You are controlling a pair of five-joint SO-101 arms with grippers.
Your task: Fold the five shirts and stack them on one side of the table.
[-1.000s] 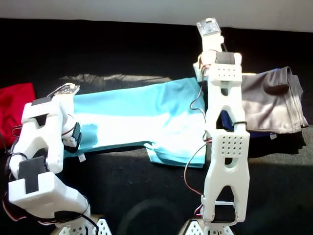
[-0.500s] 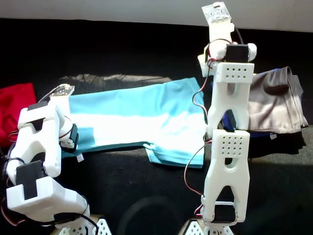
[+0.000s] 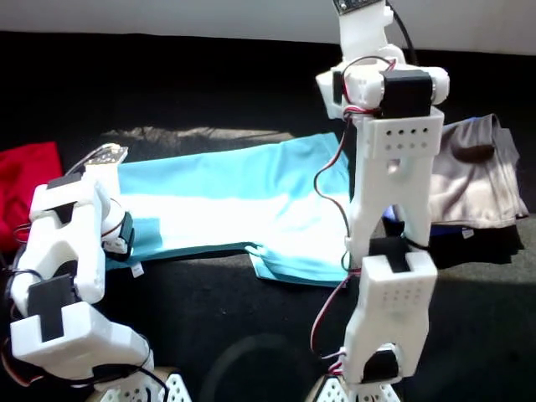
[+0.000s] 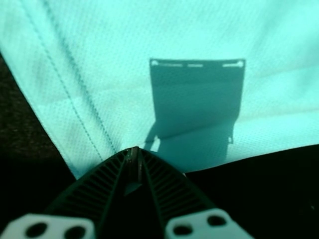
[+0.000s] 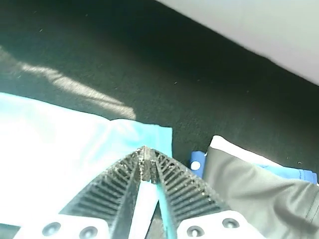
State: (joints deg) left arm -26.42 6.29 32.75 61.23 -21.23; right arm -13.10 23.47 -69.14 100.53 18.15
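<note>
A turquoise shirt (image 3: 234,201) lies spread flat across the middle of the black table, partly in bright sun. My left gripper (image 4: 133,152) is at the shirt's left end near the front edge, shut on the hem of the turquoise shirt (image 4: 174,50) where a seam runs into its tips. My right gripper (image 5: 144,149) is shut with nothing in it, raised above the far right corner of the turquoise shirt (image 5: 60,149). A folded grey shirt (image 3: 469,176) tops a stack at the right, with a blue shirt (image 5: 291,174) under the grey shirt (image 5: 249,174).
A red shirt (image 3: 25,180) lies crumpled at the far left edge. The right arm (image 3: 394,167) stands tall between the turquoise shirt and the stack. A pale wall (image 5: 259,30) runs along the back of the table. Bare black tabletop (image 3: 209,84) lies behind the shirt.
The right arm has lifted and pulled back from the shirt's right edge, its wrist now high. The left arm shifted slightly left, then held still. The shirt has barely moved.
</note>
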